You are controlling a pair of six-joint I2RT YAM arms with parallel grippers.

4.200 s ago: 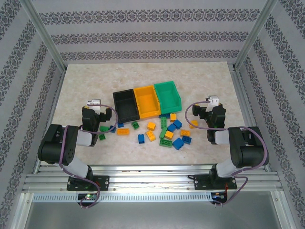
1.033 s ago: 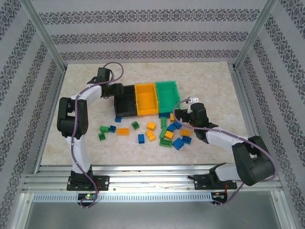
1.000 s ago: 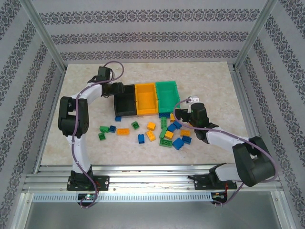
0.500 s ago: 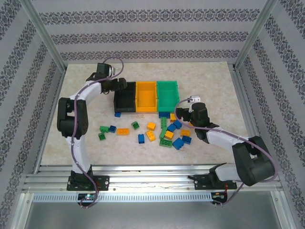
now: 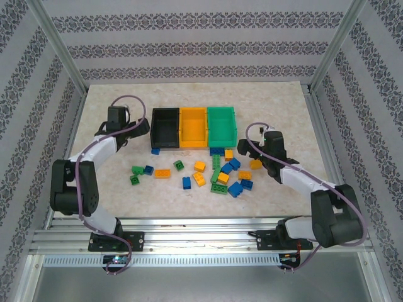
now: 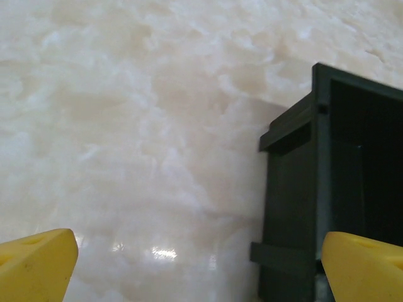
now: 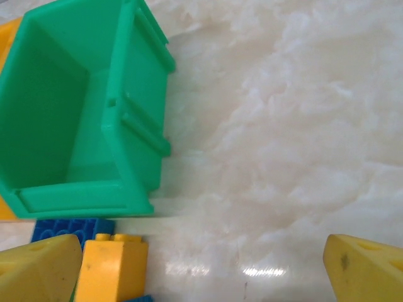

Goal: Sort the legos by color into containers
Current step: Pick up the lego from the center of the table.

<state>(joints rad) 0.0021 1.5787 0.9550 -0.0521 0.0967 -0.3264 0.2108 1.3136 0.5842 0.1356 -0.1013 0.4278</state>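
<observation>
Containers: a joined row stands at the far side of the surface [image 5: 126,100], made up of the black container [image 5: 165,128], the yellow-orange container [image 5: 193,126] and the green container [image 5: 222,125]; you see no brick in the green one, and the black interior is too dark to judge
Legos [image 5: 200,179]: blue, green and yellow-orange bricks lie loose on the surface, just in front of the row; sorting appears barely begun, and nearly all of it is left for you
Left gripper [image 5: 141,130]: jaws wide and empty, just left of the black container's outer wall
Right gripper [image 5: 247,151]: jaws wide and empty, near the green container's front right corner, with a yellow-orange brick [image 7: 113,264] at its left side
Change since one second ago: the row was skewed and now sits square; the left gripper has left the black container's rim; the right gripper has shifted right, off the pile
</observation>
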